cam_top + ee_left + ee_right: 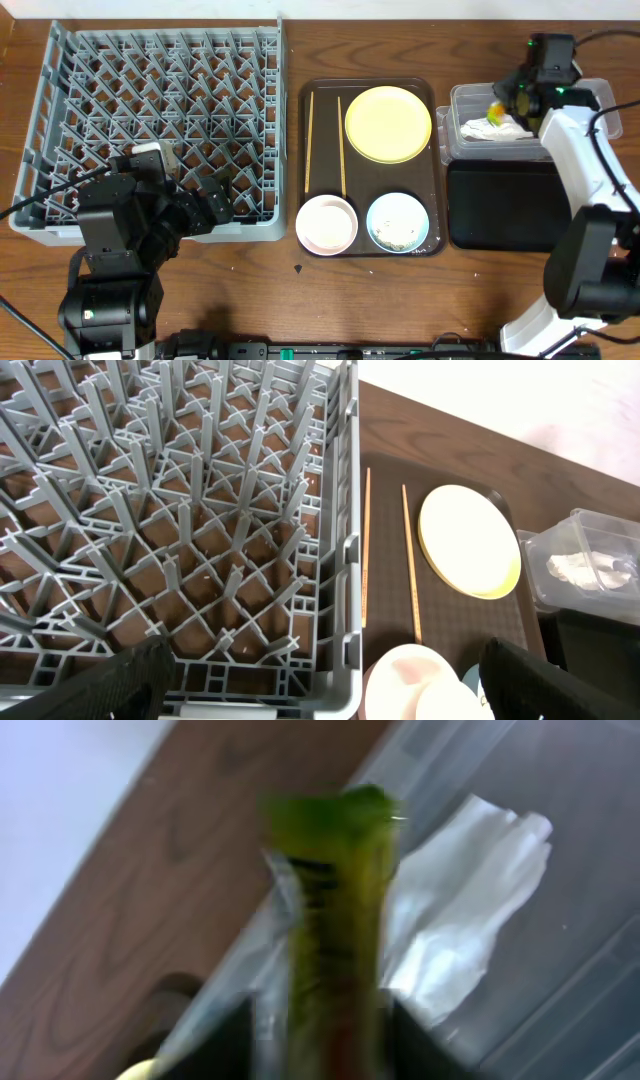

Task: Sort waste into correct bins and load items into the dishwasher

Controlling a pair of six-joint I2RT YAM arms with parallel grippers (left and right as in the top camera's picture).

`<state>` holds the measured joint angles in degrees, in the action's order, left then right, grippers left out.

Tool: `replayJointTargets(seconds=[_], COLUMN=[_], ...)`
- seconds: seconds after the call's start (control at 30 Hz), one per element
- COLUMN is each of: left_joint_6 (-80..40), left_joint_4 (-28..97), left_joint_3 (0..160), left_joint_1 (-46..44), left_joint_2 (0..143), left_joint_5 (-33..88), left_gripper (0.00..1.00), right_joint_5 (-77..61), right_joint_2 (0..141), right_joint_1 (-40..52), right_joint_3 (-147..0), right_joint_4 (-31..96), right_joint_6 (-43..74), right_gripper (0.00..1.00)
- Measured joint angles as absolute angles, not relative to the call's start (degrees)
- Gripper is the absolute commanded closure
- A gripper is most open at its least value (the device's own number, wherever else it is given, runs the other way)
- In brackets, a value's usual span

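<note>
My right gripper is opening to let the green-and-orange snack wrapper go over the clear tub. The crumpled white napkin lies in that tub. The black tray lies just in front of it. My left gripper is open and empty at the front right corner of the grey dish rack. The brown serving tray holds two chopsticks, the yellow plate, the white bowl and the blue bowl with rice scraps. I cannot make out the cup.
The rack holds no dishes. The right arm's white link reaches over the black tray's right side. The brown tray lies between the rack and the bins. Bare wooden table runs along the front.
</note>
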<state>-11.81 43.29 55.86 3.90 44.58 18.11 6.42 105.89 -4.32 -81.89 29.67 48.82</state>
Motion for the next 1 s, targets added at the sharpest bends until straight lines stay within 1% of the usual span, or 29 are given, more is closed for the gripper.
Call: replayJointTargets(seconds=[0.03, 0.13, 0.27, 0.4, 0.53, 0.67, 0.7, 0.83, 1.0], left_joint_6=[-11.8, -11.8, -11.8, -11.8, -11.8, -11.8, -11.8, -11.8, -11.7], left_joint_4=[43.3, 43.3, 43.3, 43.3, 43.3, 43.3, 43.3, 43.7, 46.1], left_joint_3=[55.9, 55.9, 55.9, 55.9, 55.9, 55.9, 55.9, 55.9, 55.9], left_joint_1=[3.9, 3.9, 3.9, 3.9, 3.9, 3.9, 3.9, 3.9, 3.9], left_joint_2=[44.6, 44.6, 44.6, 44.6, 44.6, 44.6, 44.6, 44.6, 44.6], left_joint_5=[18.1, 18.1, 18.1, 18.1, 18.1, 18.1, 18.1, 18.1, 18.1], left_gripper=[0.02, 0.02, 0.02, 0.02, 0.02, 0.02, 0.02, 0.02, 0.02], right_joint_5=[5.4, 1.7, -6.0, -18.3, -27.8, -31.6, -31.5, -27.9, -19.4], right_joint_2=[106.1, 105.9, 103.3, 98.0, 94.5, 95.5, 96.0, 97.9, 99.3], right_joint_1=[-4.8, -5.5, -5.4, -3.3, 4.2, 15.9, 18.1, 27.1, 34.9], right_joint_3=[-81.7, -81.5, -81.5, -81.5, -81.8, -81.8, -81.8, -81.8, -81.6], right_joint_4=[29.8, 29.7, 29.8, 30.8, 36.8, 46.1, 47.7, 52.8, 54.3], right_joint_6=[48.8, 47.4, 41.8, 32.1, 23.4, 15.6, 14.3, 10.7, 9.1], right_gripper=[0.29, 0.30, 0.40, 0.45, 0.48, 0.52, 0.54, 0.56, 0.63])
